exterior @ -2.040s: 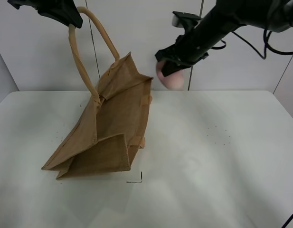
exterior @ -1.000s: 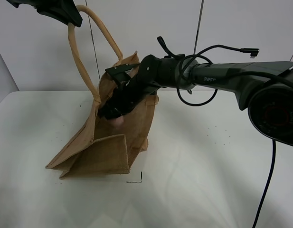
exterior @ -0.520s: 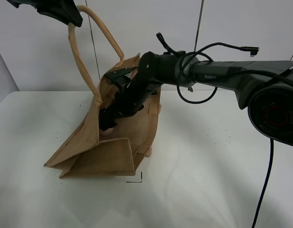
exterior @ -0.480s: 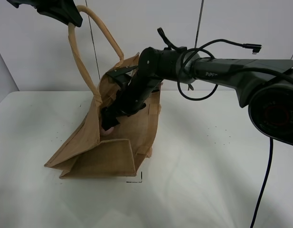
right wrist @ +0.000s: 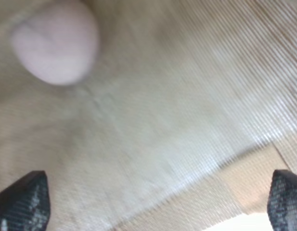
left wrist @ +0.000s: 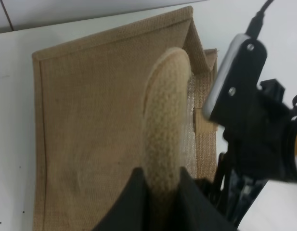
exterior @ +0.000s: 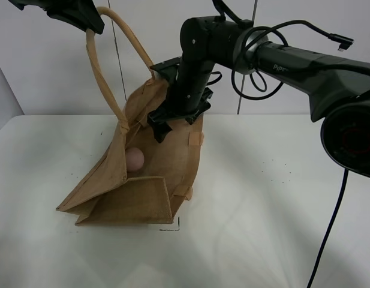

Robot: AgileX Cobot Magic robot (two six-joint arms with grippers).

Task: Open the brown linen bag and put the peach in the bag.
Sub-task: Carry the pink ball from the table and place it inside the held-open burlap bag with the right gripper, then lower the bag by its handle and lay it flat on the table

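Note:
The brown linen bag (exterior: 146, 174) lies tilted on the white table, its mouth held up. My left gripper (exterior: 83, 18) is shut on one rolled handle (left wrist: 165, 120) and holds it high at the upper left. The peach (exterior: 134, 159) lies inside the bag on its lower wall; it also shows in the right wrist view (right wrist: 57, 41). My right gripper (exterior: 164, 123) is open and empty at the bag's mouth, above the peach. Its fingertips (right wrist: 20, 199) frame the bag's woven inner wall (right wrist: 153, 120).
The white table (exterior: 280, 210) stretches to the right and front of the bag. A small black corner mark (exterior: 173, 226) lies by the bag's lower edge. A grey panelled wall stands behind.
My right gripper carried the peach into the bag, let it go, and has drawn back up to the bag's mouth. The peach now rests inside. My left gripper has kept the handle up.

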